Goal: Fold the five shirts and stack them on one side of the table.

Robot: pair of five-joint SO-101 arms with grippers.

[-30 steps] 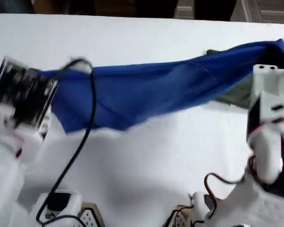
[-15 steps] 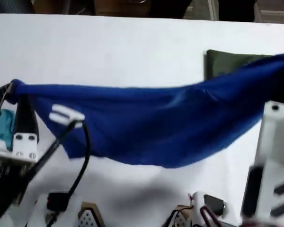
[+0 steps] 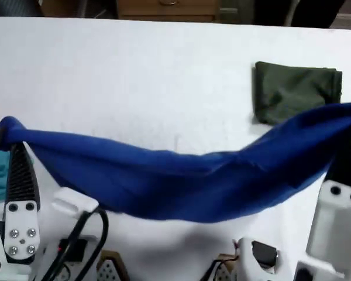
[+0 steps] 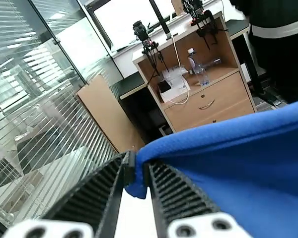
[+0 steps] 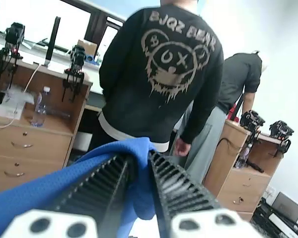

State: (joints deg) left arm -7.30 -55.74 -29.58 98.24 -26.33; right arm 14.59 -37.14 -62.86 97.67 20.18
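Left pincer (image 4: 138, 167) and right pincer (image 5: 140, 162), raised and wide apart, each clamp the blue shirt (image 3: 193, 187).

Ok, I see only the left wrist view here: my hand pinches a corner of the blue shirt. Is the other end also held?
Observer: Yes. In the right wrist view the right hand is shut on the blue shirt too.
Operator: And how does the cloth hang between the two?
Observer: In the high view it spans from the left hand to the right one and sags in the middle over the table.
Operator: Is any shirt already folded?
Observer: One folded green shirt lies on the right side of the table, toward the far edge.
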